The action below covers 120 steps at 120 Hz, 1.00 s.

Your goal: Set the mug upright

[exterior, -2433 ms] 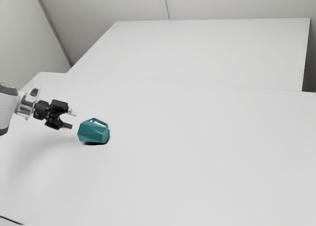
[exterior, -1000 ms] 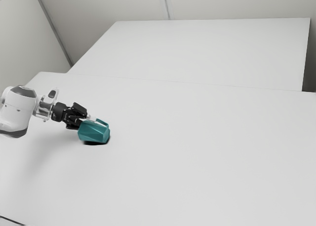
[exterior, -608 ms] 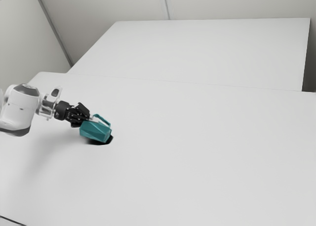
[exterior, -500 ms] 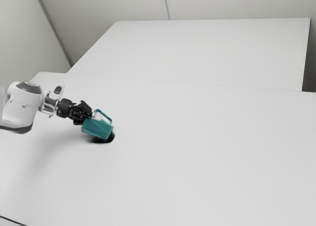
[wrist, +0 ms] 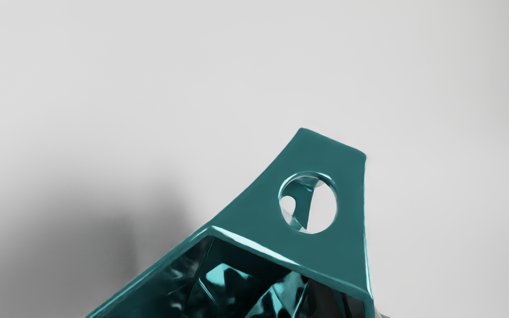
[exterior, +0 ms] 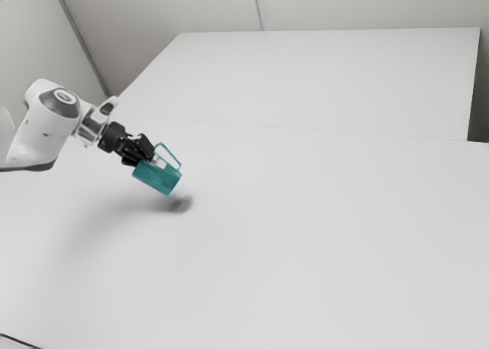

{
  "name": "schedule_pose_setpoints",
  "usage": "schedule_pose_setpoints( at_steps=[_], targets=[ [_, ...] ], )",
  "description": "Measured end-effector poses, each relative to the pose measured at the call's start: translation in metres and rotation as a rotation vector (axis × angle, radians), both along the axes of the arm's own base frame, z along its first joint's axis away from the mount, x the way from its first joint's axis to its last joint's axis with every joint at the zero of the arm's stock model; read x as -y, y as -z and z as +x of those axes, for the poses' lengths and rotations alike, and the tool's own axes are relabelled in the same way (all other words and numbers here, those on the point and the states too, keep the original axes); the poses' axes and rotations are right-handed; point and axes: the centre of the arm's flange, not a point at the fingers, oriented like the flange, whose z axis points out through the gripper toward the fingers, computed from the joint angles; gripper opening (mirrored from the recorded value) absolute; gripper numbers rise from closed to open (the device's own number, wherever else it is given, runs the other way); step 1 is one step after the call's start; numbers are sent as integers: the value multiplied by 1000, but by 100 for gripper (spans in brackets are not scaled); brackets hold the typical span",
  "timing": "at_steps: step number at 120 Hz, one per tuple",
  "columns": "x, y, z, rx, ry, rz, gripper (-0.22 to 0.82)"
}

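Clamping one mug, teal, faceted and glossy, by its wall at the mouth end: one black two-finger gripper (exterior: 153,160), its fingers closed on the mug (exterior: 158,179). Mug, held aloft and tilted, mouth toward the gripper, base end slanting down and toward the exterior view's right. Handle (wrist: 347,198), same teal, on the mug's upper side (a broad piece, with a rounded opening through it in the wrist view). Interior (wrist: 228,276), dark, with bright angular reflections. Arm (exterior: 44,131), white with grey joint parts, reaching in toward the mug from the exterior view's left. Shadow (exterior: 179,204), soft and grey, below the mug, apart from it. Table (exterior: 306,234), pale and smooth, beneath the mug. Second tabletop (exterior: 321,82), likewise pale, beyond the mug across a thin seam. Wall (exterior: 367,5), light grey, farther behind the mug. Dark line (exterior: 17,340), thin (possibly a cable), well apart from the mug, at the near corner on the exterior view's left.
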Motion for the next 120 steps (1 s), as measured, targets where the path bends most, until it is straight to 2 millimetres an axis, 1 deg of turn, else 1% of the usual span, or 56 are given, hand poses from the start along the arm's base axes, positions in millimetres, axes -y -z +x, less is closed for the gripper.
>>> schedule_pose_setpoints(
  at_steps=[7, 24, 32, 60, 73, 107, 120],
  targets=[
    [5, -12, -1, -14, 28, 63, -16],
    [19, -35, -4, -70, 82, 229, -16],
    [27, -40, -3, -99, 99, 297, -16],
    [59, -53, 11, -171, 127, 500, -15],
    [75, -56, 16, -203, 125, 561, -15],
    [121, -54, 17, -263, 84, 677, -17],
    [130, -44, 18, -261, 51, 719, -18]
  ],
)
